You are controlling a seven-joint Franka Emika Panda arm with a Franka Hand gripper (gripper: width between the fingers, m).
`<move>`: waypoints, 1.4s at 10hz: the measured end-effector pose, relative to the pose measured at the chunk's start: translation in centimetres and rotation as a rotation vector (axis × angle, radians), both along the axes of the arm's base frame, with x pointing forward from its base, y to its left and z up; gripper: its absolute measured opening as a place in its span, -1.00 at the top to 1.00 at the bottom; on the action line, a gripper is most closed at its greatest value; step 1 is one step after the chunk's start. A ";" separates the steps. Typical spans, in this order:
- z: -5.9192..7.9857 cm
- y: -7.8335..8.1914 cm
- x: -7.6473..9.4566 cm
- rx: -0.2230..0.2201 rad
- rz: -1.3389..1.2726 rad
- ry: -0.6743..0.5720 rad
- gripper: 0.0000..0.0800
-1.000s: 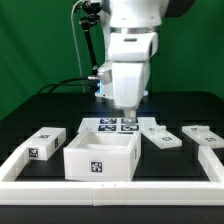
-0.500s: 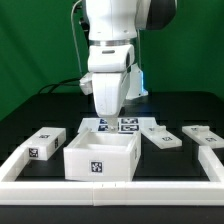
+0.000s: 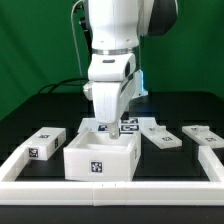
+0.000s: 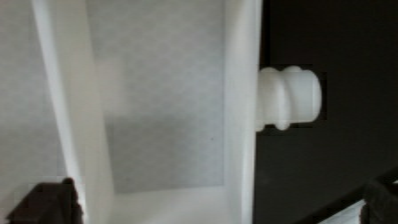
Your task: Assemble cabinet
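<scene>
The cabinet's open white box [image 3: 100, 158] with a tag on its front stands in the middle near the front rail. My gripper [image 3: 113, 130] hangs over the box's rear wall. In the wrist view the gripper [image 4: 217, 206] is open, and its dark fingertips [image 4: 54, 203] sit wide apart on either side of the white wall [image 4: 169, 110]. A round white knob [image 4: 294, 97] sticks out of that wall's side. Tagged pieces lie loose: a thick block at the exterior view's left [image 3: 45, 143], two flat panels at its right [image 3: 160, 135] [image 3: 200, 133].
The marker board [image 3: 128, 125] lies flat behind the box, partly hidden by the arm. A long white border rail [image 3: 110, 190] runs along the front and up both sides. Cables hang behind the arm against the green backdrop.
The arm has moved toward the exterior view's left and come down, so the gripper now sits at the box's rear wall. The box and panels have not moved.
</scene>
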State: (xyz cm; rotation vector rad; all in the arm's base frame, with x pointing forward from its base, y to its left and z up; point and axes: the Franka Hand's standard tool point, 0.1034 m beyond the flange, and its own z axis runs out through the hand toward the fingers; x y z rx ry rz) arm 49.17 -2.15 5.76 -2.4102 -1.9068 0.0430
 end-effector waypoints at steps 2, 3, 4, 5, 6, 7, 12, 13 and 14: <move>-0.8 0.3 -0.1 0.003 -0.024 0.000 -1.00; -1.4 0.6 -0.1 0.007 -0.034 -0.016 -1.00; -1.5 0.8 0.0 0.008 -0.041 -0.029 -1.00; -1.6 0.8 0.1 0.009 -0.041 -0.040 -1.00; -1.6 0.8 0.3 0.010 -0.042 -0.050 -1.00; -1.7 0.8 0.5 0.011 -0.043 -0.062 -1.00; -0.4 1.0 0.2 0.003 -0.039 -0.083 -1.00; -0.4 1.3 0.0 0.003 -0.054 -0.080 -1.00; -0.5 1.6 -0.3 0.003 -0.061 -0.075 -1.00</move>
